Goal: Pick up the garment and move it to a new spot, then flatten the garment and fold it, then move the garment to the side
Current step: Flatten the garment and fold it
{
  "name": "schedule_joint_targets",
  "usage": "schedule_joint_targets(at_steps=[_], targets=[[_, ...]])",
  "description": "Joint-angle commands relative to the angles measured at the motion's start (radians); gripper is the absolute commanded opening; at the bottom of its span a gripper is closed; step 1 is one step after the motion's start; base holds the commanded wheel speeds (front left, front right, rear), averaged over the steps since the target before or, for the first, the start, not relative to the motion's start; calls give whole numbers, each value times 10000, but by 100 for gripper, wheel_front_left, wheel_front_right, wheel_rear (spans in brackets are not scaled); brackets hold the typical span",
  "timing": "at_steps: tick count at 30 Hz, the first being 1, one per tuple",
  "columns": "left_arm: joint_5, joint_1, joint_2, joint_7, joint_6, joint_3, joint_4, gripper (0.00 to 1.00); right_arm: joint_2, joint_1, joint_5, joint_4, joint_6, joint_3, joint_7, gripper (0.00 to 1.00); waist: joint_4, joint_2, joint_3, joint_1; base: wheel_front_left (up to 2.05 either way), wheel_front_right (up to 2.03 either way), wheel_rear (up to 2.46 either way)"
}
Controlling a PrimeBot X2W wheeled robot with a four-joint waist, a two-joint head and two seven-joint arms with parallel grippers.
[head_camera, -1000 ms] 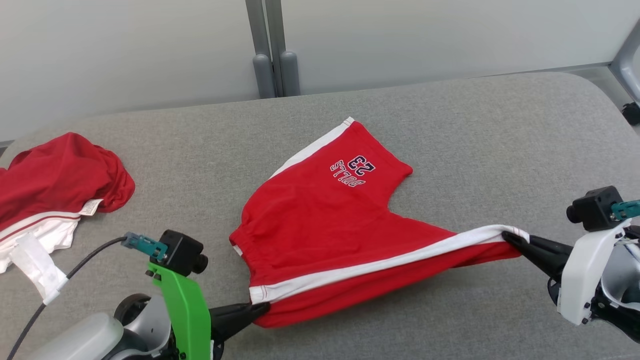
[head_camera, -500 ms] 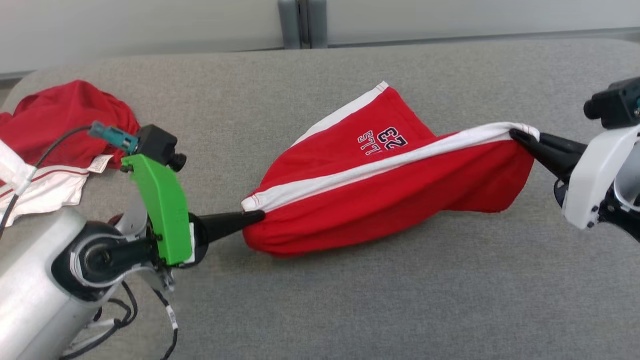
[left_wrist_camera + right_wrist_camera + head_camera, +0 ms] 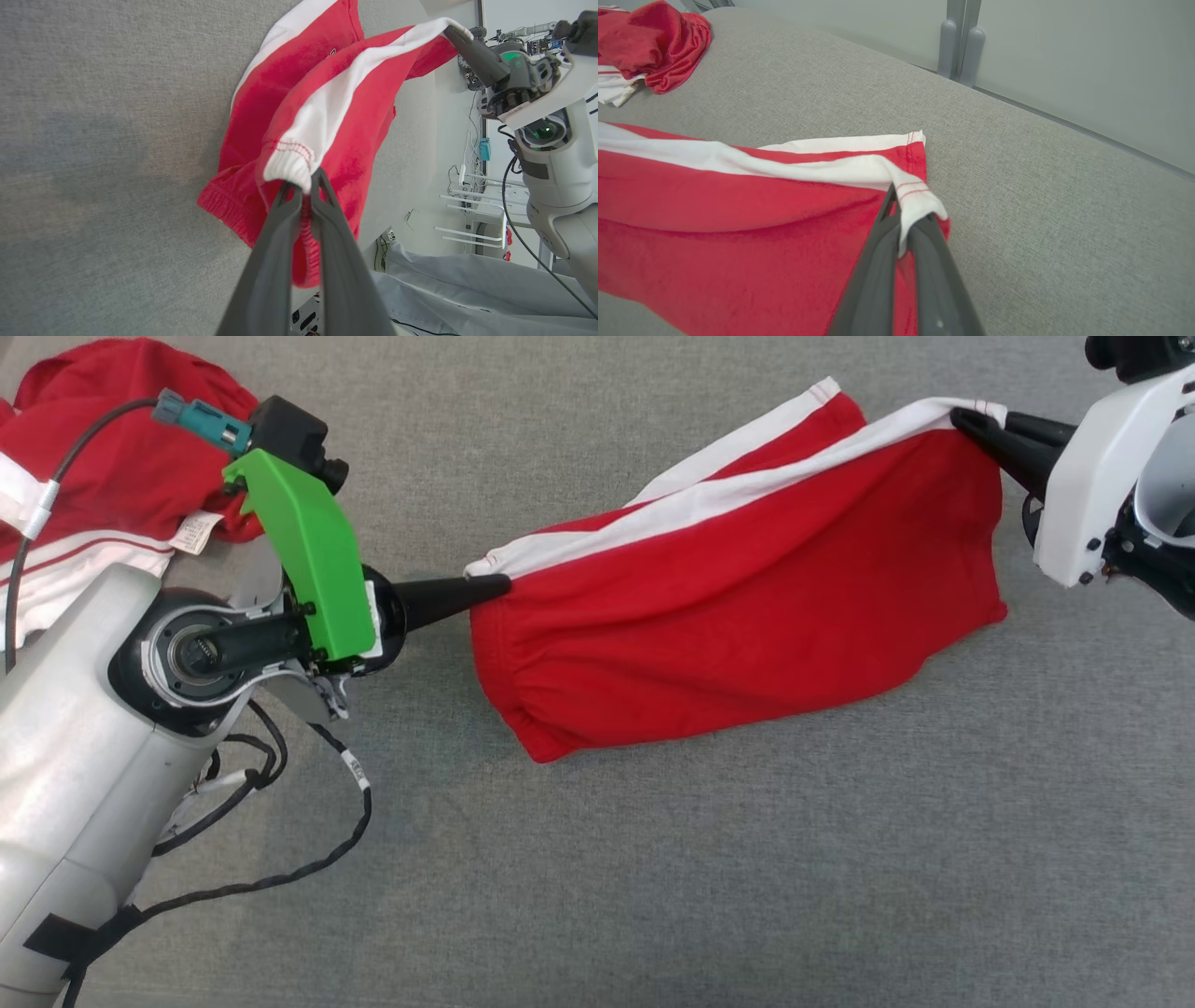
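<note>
**Grey padded surface** (image 3: 653,877): lying under both sets of jaws and carrying everything else.

**Garment**, red shorts (image 3: 747,607): stretching between the two sets of jaws, with its long axis running from one to the other. Its loose body is sagging onto the surface on the robot's side of that line. Each arm is holding one end, so neither is nearer.

**Second red garment** (image 3: 112,467): lying heaped behind the left jaws, well apart.

**Left gripper** (image 3: 499,586): jaws pinching the waistband corner. The left wrist view is showing the elastic bunched between them and the shorts stretching beyond toward the right gripper.

**Right gripper** (image 3: 962,420): jaws clamping the leg-hem corner. The right wrist view is showing the other leg's hem lying just beyond the tips, probably where the held edge needs to land.

**White stripe** (image 3: 709,499): running taut from jaws to jaws.
</note>
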Motion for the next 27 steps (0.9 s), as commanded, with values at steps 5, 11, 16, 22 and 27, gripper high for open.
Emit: schedule_joint_targets(at_steps=[5,11,16,22,27], targets=[[137,-469,-326,-82,-278,70,617,0,169,-1086,33,985,-14,885,-1058,0,707,0,1055,0,0,0,0],[236,-641,-613,-155,-533,54,1172,0,386,-1869,482,1908,-14,1892,-1771,0,833,0,1320,0,0,0,0],[340,-677,-783,-226,-740,0,1663,100,531,-2281,768,2440,-14,2664,-2293,75,802,0,1254,0,0,0,0],[500,-498,-617,-264,-1000,-60,1992,100,866,-2155,1287,2857,-14,3294,-3353,100,673,0,671,0,0,0,0],[1222,-274,-103,-906,-1171,-88,1761,100,1054,-1742,1689,3067,-14,3533,-4668,100,559,0,-113,0,0,0,0]])
